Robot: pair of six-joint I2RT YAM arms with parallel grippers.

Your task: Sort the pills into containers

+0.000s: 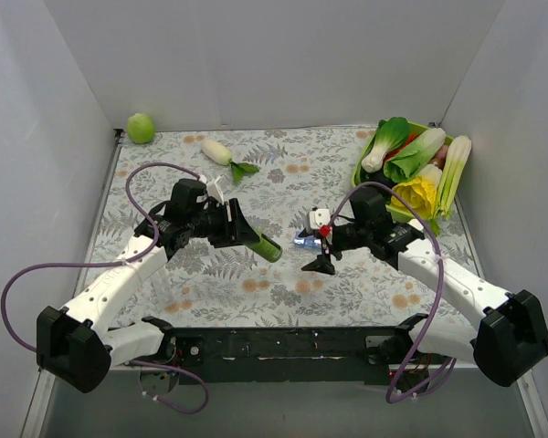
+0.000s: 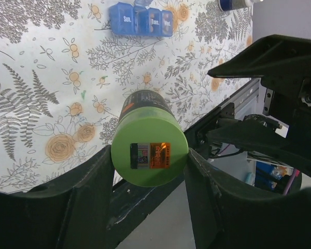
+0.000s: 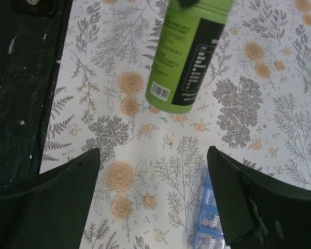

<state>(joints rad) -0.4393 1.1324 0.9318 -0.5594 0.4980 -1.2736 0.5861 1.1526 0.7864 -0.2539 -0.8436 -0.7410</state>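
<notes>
The green bottle point(image 1: 266, 245) is tilted, its free end down, in my left gripper point(image 1: 241, 230), which is shut on its lid end. In the left wrist view the bottle's lid point(image 2: 149, 150) with its sticker sits between my fingers point(image 2: 88, 192). The containers point(image 1: 304, 242), a short blue strip with day labels, rest on the floral cloth just beyond the bottle's base; they also show in the left wrist view point(image 2: 141, 21). My right gripper point(image 1: 316, 248) is open and empty over them. In the right wrist view the strip point(image 3: 209, 228) lies by my right finger point(image 3: 233, 197), with round pills inside, and the bottle point(image 3: 189, 52) is ahead.
A green basket point(image 1: 365, 162) of vegetables stands at the back right. A white radish point(image 1: 217, 151) and a green fruit point(image 1: 141, 128) lie at the back left. Small green specks point(image 3: 162, 118) dot the cloth. White walls enclose the table.
</notes>
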